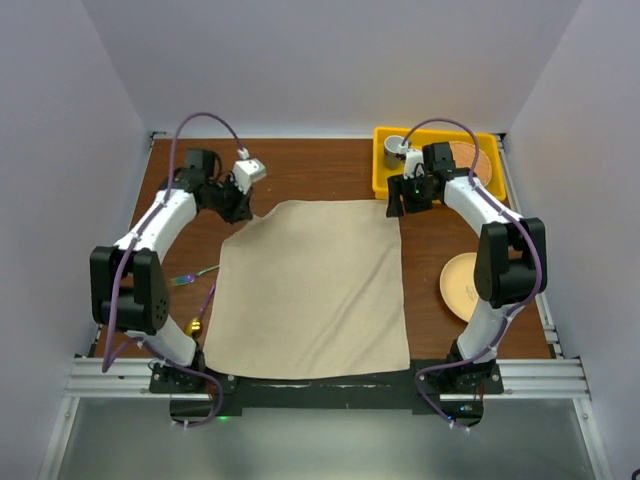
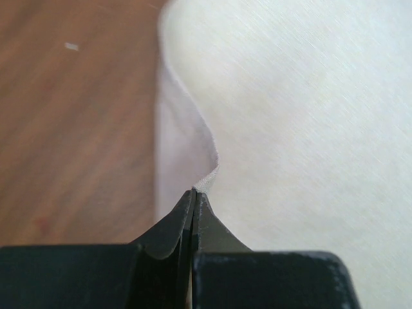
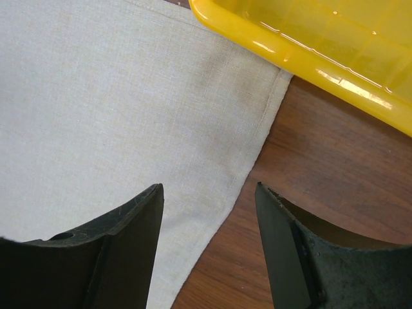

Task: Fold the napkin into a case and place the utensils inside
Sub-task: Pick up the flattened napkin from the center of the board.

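Basically flat and open, the napkin (image 1: 310, 290) lay as one sheet across the middle of the brown table (image 1: 330, 170), with its near edge close to the arm bases and its far edge reaching toward the yellow bin (image 1: 379, 165). At the cloth's far left corner the left gripper (image 2: 193, 194) had its jaws pressed together with the hem pinched between the tips. The left wrist view showed that edge pulled up into a small ridge leading to the pinch, with the rest lying flat. At the far right corner the right gripper (image 3: 207, 188) was spread apart and held nothing. One finger was over cloth, the other over bare wood, with the hem between them. I couldn't tell whether its tips touched down. The bin's rim was just beside that corner. The utensils lay on the table off the napkin's left side. The fork (image 1: 195, 274) was near the left arm. The spoon (image 1: 196, 320) was closer to the bases, just beside the cloth edge, and contact was unclear. A peach plate (image 1: 460, 285) sat to the right, apart from the cloth and partly behind the right arm. A small cup (image 1: 397, 153) stood in the bin.
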`<state>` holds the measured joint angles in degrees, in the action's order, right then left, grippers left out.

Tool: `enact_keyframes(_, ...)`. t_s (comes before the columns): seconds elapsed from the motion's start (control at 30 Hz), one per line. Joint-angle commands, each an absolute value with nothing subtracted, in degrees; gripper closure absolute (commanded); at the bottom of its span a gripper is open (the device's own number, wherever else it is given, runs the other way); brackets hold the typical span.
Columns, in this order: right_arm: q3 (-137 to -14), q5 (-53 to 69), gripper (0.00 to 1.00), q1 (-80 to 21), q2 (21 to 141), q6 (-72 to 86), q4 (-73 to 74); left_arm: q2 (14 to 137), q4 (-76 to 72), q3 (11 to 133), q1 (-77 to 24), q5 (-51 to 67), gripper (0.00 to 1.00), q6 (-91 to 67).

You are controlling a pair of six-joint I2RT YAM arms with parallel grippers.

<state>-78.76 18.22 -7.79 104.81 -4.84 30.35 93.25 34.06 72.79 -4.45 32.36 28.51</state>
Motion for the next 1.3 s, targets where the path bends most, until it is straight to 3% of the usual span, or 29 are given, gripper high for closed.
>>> enact_keyframes(0.0,-79.0,20.9,0.37,-7.6,102.6,-3.8,29.4,90.4,35.2,66.9,-9.9,35.2,1.00,31.7)
enact_keyframes(0.3,-78.4,21.3,0.36,-7.5,101.7,-3.3,30.2,97.6,31.4,64.8,-11.5,31.1,1.00,29.8)
enact_keyframes(0.6,-77.8,20.7,0.36,-7.5,101.1,-3.7,30.6,99.1,29.6,65.5,-14.4,30.7,0.64,30.7)
enact_keyframes(0.7,-77.8,20.4,0.36,-7.5,101.1,-4.0,30.8,98.9,30.0,64.7,-15.3,30.0,0.57,31.9)
enact_keyframes(1.27,-77.9,20.6,0.34,-7.5,101.1,-5.0,31.4,94.0,29.7,58.5,-18.2,22.9,0.41,38.3)
